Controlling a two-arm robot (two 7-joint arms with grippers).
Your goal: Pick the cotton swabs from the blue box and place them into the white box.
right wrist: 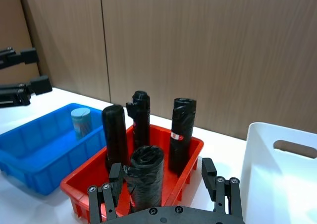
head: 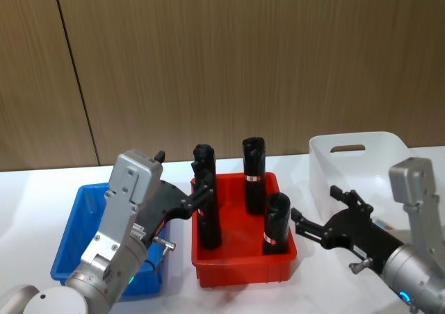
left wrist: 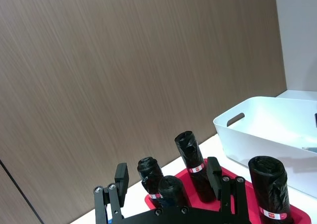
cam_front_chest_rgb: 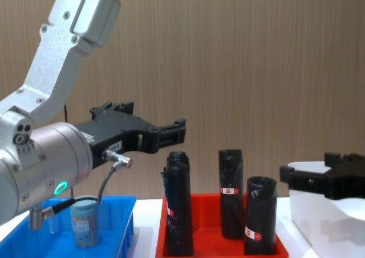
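On black rolls [cam_front_chest_rgb: 232, 192] in red tray [head: 243, 271], unreadable red-white labels [cam_front_chest_rgb: 228, 190].

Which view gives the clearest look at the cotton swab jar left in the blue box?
The right wrist view: the cotton swab jar stands upright and unobstructed inside the blue box, lid visible. The chest view shows it from the side, partly behind the left arm's cable. In the head view the left arm covers that part of the box.

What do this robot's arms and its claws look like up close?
Both arms are silver-grey metal with boxy, angular links. The left gripper and right gripper are black two-fingered linkages with visible screws. A grey cable loops from a metal plug on the left wrist, beside a small glowing teal ring.
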